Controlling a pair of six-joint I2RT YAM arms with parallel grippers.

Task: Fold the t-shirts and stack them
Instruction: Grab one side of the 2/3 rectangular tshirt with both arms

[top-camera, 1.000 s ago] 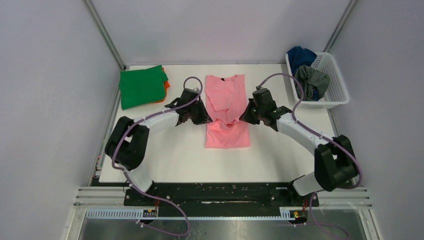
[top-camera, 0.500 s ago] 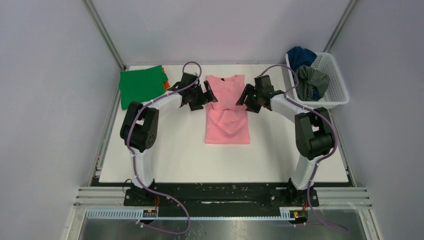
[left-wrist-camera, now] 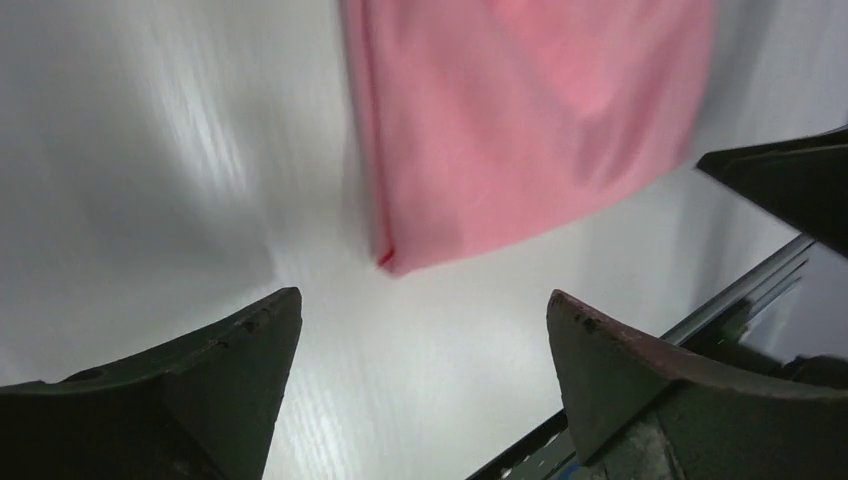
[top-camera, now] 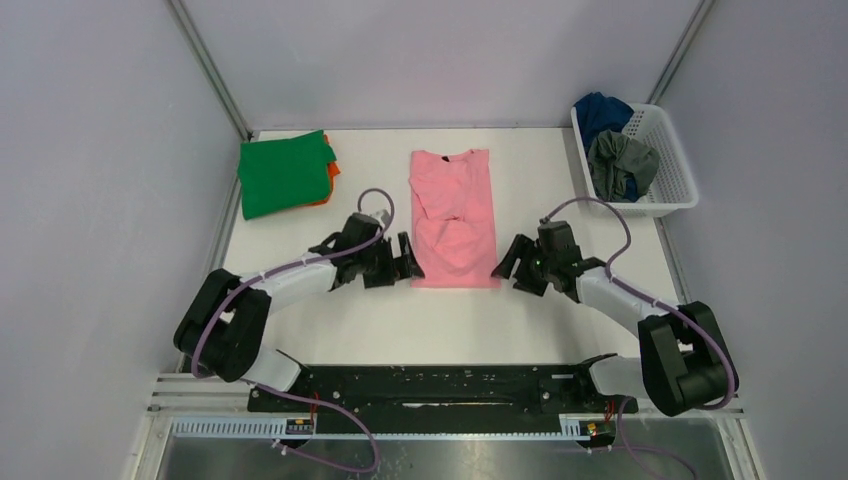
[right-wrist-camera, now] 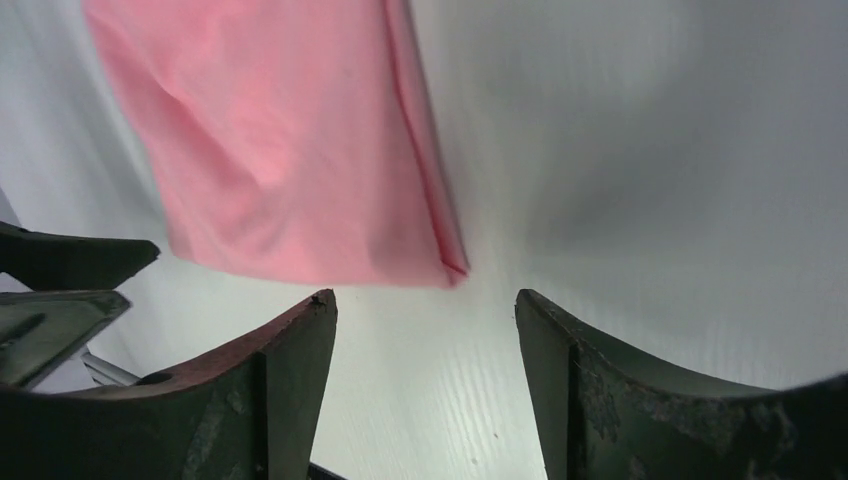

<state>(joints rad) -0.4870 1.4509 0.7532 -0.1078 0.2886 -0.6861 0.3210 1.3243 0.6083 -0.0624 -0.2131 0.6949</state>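
Observation:
The light pink t-shirt (top-camera: 452, 218) lies as a narrow strip in the middle of the table, collar at the far end, with a rumpled fold across its middle. My left gripper (top-camera: 408, 258) is open beside its near left corner, and in the left wrist view that corner (left-wrist-camera: 395, 262) lies just ahead of the empty left gripper (left-wrist-camera: 425, 310). My right gripper (top-camera: 512, 262) is open beside the near right corner (right-wrist-camera: 450, 270); the right gripper (right-wrist-camera: 425, 300) holds nothing. A folded green t-shirt (top-camera: 283, 172) rests on an orange one (top-camera: 325, 180) at the back left.
A white lattice basket (top-camera: 678, 190) at the back right holds a dark blue t-shirt (top-camera: 600, 110) and a grey one (top-camera: 622, 162). The metal rail (top-camera: 450, 385) with the arm bases runs along the table's near edge. Grey walls enclose the table.
Both grippers carried the shirt's fold toward the collar, let go and opened. They have since pulled back toward me to the near corners of the pink shirt.

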